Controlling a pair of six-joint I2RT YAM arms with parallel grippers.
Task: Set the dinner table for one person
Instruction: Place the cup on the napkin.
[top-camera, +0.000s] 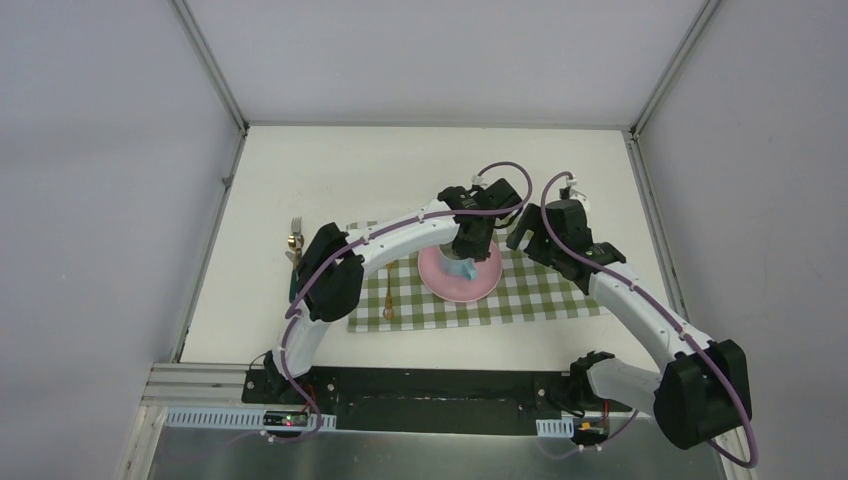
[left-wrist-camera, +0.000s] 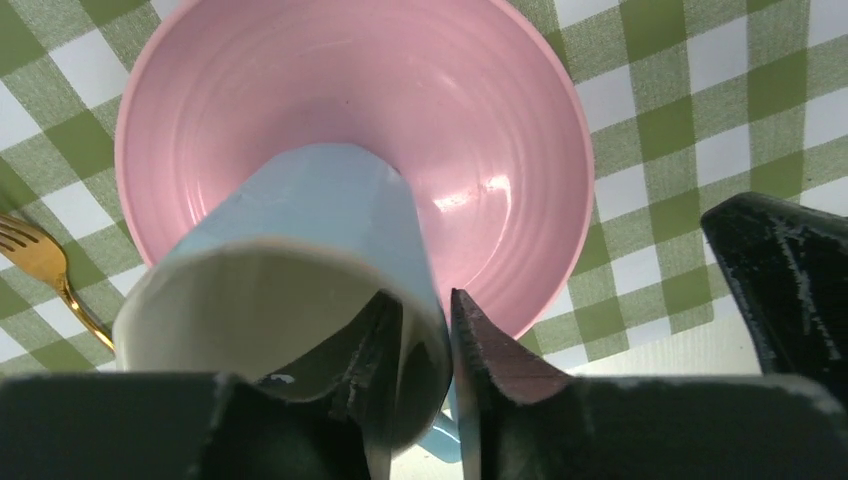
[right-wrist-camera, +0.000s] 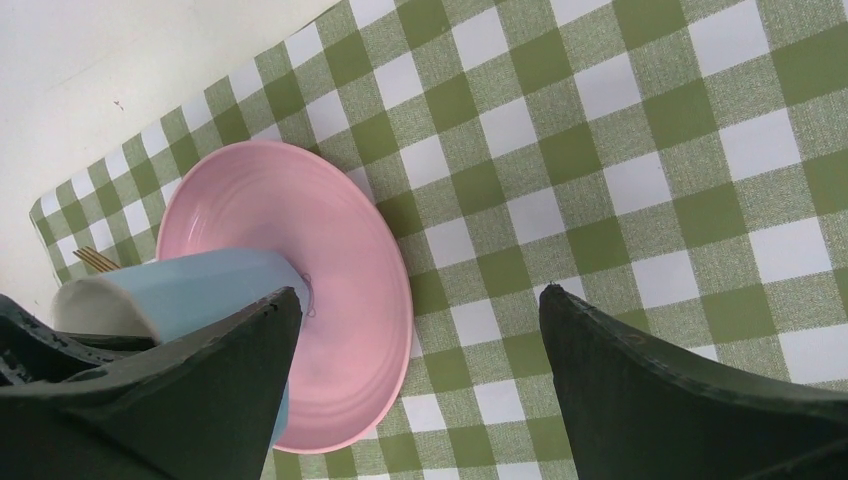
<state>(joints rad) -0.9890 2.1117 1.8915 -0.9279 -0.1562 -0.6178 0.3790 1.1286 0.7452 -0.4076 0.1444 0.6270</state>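
A pale blue mug (left-wrist-camera: 320, 210) with a white inside has its base on the pink plate (left-wrist-camera: 500, 120), which lies on the green-and-white checked cloth (top-camera: 540, 290) on the dinner table (top-camera: 400, 170). My left gripper (left-wrist-camera: 422, 298) straddles the mug's wall near the rim, one finger inside and one outside, closed on it. From above, the left gripper (top-camera: 466, 255) hangs over the plate (top-camera: 450, 285). My right gripper (right-wrist-camera: 419, 293) stands wide open over the cloth just right of the plate (right-wrist-camera: 340, 250), holding nothing.
A gold fork (left-wrist-camera: 40, 265) lies on the cloth left of the plate. More gold cutlery (top-camera: 294, 240) lies on the white tabletop off the cloth's left end. Grey walls and aluminium rails (top-camera: 215, 215) border the table.
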